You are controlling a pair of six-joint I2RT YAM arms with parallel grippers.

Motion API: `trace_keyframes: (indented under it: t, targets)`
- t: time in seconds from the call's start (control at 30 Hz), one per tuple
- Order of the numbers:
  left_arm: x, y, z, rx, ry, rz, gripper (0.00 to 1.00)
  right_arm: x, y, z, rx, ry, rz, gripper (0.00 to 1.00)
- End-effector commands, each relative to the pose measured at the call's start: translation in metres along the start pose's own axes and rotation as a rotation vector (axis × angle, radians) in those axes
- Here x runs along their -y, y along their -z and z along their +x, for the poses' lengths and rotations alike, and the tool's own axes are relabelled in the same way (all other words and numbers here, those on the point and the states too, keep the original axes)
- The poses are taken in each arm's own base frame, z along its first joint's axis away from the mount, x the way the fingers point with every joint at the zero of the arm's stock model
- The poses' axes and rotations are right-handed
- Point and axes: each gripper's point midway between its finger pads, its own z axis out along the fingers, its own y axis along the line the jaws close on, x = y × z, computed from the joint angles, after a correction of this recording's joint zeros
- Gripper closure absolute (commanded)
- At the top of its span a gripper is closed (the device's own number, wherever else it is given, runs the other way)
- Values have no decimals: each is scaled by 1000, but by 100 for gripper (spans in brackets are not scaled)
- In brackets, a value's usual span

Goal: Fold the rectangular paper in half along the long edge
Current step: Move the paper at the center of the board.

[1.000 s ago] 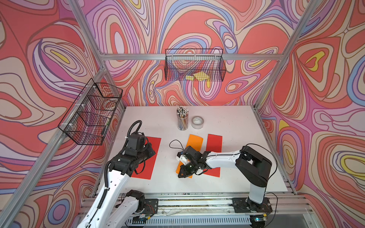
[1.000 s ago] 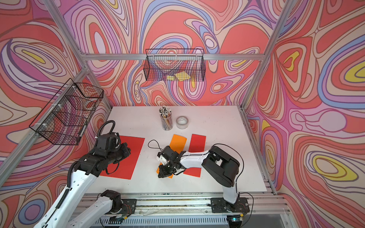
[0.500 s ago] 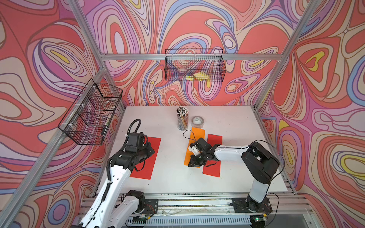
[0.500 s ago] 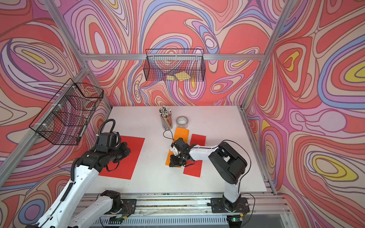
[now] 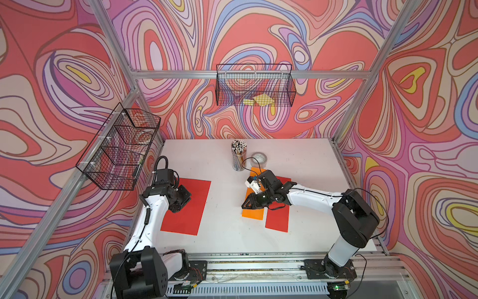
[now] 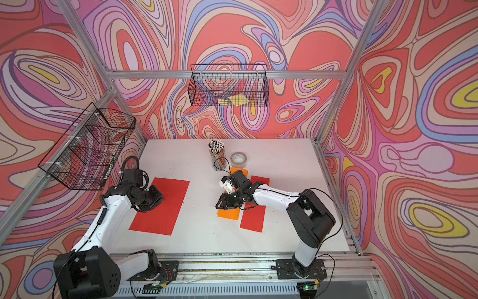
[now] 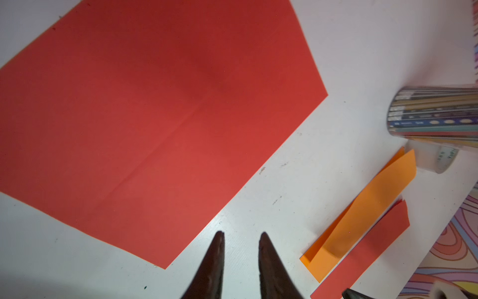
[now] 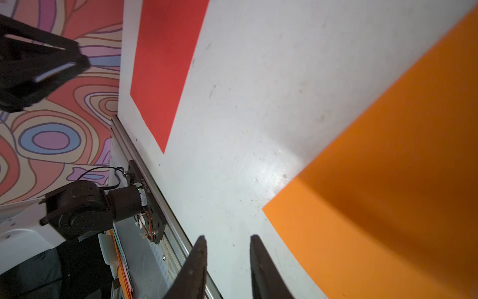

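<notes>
Lying flat on the white table [image 5: 305, 165], left of centre in both top views, is a large red sheet [image 5: 190, 207]. It is unfolded, and the left wrist view shows a faint crease line crossing it. The left gripper [image 7: 240, 234] stands over that sheet. Its fingers are parted, only bare table shows between them, and nothing is grasped. Near the centre of the frame sits the orange paper [image 5: 254, 213], already doubled into a narrow strip. In the left wrist view its upper layer bows up off the lower one rather than lying pressed flat. The right gripper [image 8: 227, 236] hangs over the orange paper's left edge, released, with empty table visible between the fingers. It is not touching the paper. A folded red strip [image 5: 278, 220] lies just beside the orange paper on its right, running parallel to it. A pencil cup [image 5: 238, 158] and a tape roll [image 5: 258, 158] stand just above the orange paper's upper end.
</notes>
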Motion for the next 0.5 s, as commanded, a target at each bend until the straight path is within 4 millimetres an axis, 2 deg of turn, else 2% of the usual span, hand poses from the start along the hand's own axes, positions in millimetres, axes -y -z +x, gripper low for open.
trace_keyframes:
  t: [0.0,0.1,0.13,0.2,0.33,0.47]
  targets:
    - [-12,-15,-2,-80,22,-30,65,-17,-10,-5,-11,28,-48,67]
    - [-27,-25,-14,-66,38,-129,61,-18,-21,-4,-29,27,-57,67]
    - [-31,-29,-17,-65,46,-156,65,-19,-23,-4,-29,26,-59,67]
    - [-36,-35,-20,-63,80,-187,79,-20,-28,-3,-34,21,-67,67]
    - [-49,-48,-21,-30,86,-295,81,-21,-34,-2,-41,18,-78,67]
    - [-48,-61,-19,-41,58,-325,89,-22,-35,1,-43,22,-76,67]
